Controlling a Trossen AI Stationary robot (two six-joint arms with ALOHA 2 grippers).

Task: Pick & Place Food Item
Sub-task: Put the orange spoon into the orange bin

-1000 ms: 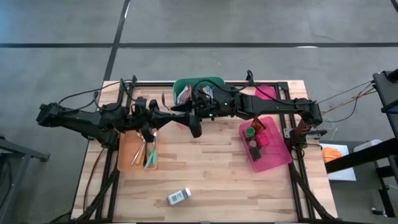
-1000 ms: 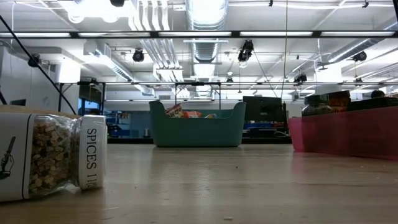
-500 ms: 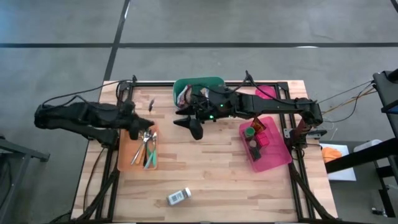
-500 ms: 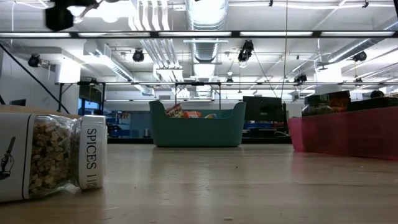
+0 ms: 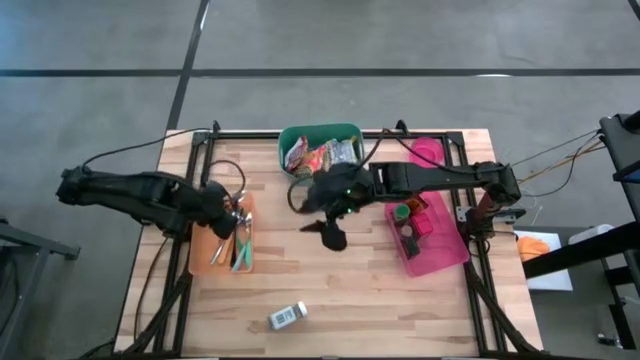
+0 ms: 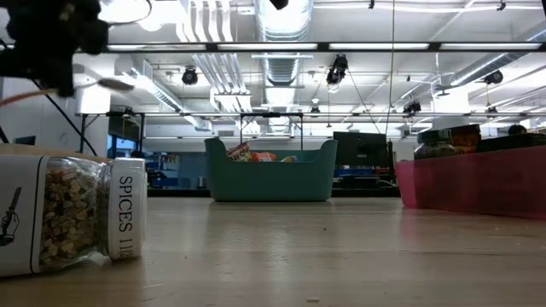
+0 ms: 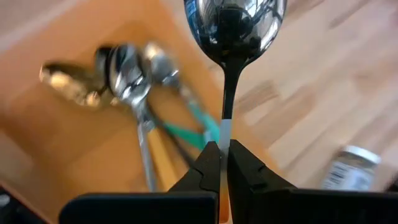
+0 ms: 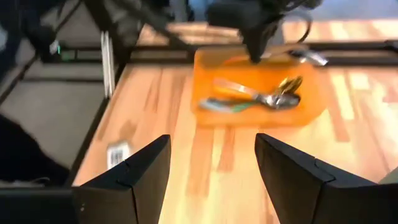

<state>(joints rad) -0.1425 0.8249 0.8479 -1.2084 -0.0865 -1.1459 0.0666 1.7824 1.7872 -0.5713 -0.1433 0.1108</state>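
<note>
Two arms: both over the table (image 5: 330, 290), left arm at the left side, right arm across the middle.
Left gripper (image 7: 224, 163): pinched shut on the thin handle of a spoon (image 7: 234, 28), bowl pointing away from the wrist, held above the orange tray (image 5: 203, 256).
Tray contents: more spoons and a teal-handled utensil (image 7: 186, 127) lying loose in the orange tray.
Right gripper (image 8: 212, 177): jaws standing part open and empty, above bare wood between the green bin (image 5: 345, 131) and the pink bin (image 5: 447, 255).
Food items: packets (image 5: 318, 155) sit in the green bin at the far edge; a spice jar (image 5: 287, 316) lies on its side near the front edge, well apart from both grippers.
Step in hand: judged to be the right arm moving to a food item while the left puts the spoon into the orange tray.
How to do it well: keep the spoon grip firm and level, since the handle is slim and could twist; bring the open right gripper squarely over its target before closing.
Risk: the two arms work close together near the orange tray, so their paths should stay separated.
</note>
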